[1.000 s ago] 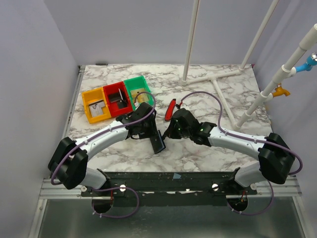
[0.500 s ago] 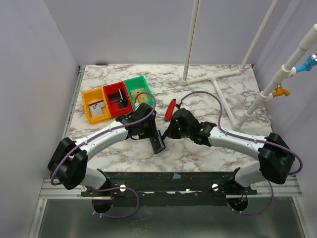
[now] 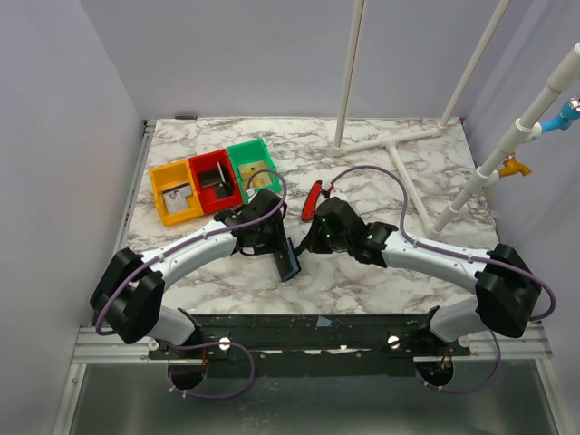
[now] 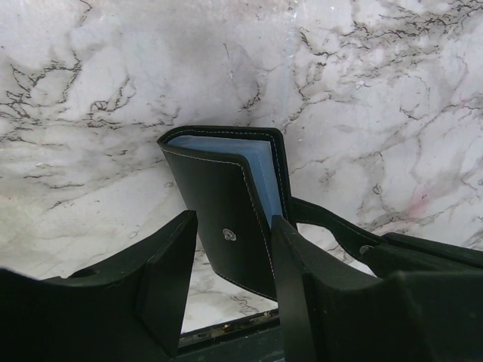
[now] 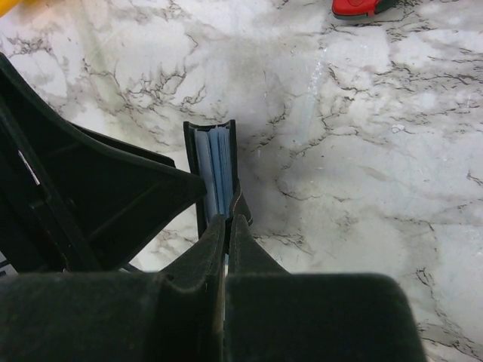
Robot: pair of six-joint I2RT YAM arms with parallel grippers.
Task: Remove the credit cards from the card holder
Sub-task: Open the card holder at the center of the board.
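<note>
Three plastic bins stand in a row at the back left of the marble table (image 3: 362, 283): orange bin (image 3: 169, 168), red bin (image 3: 210, 158), green bin (image 3: 246, 145), their walls touching. The orange one holds a pale flat item, too small to identify.

Just right of the bins, near table centre, the left gripper (image 4: 232, 222) has the card holder (image 4: 219, 204) clamped at a middling width. Its fingers (image 4: 170, 271) sit at the spine and the open edge. The holder stands on edge, slightly tilted and folded nearly closed. Whether its far end touches the marble cannot be told.

Bluish-grey pockets (image 5: 215, 166) show between the black covers. The spine is on the side away from the right arm, and the open edge faces it.

Credit cards: none can be made out among the pocket leaves from any view.

The right gripper (image 5: 226, 222) has its jaws pressed together with no gap showing. Its tips are at the holder's closing strap. The strap appears pinched between them.

Behind the right gripper a red-and-black tool (image 3: 314, 199) lies flat on the marble, apart from the holder.

Far right: a white pipe frame (image 3: 399, 145), with its T-shaped foot lying on the table and uprights rising from it.
</note>
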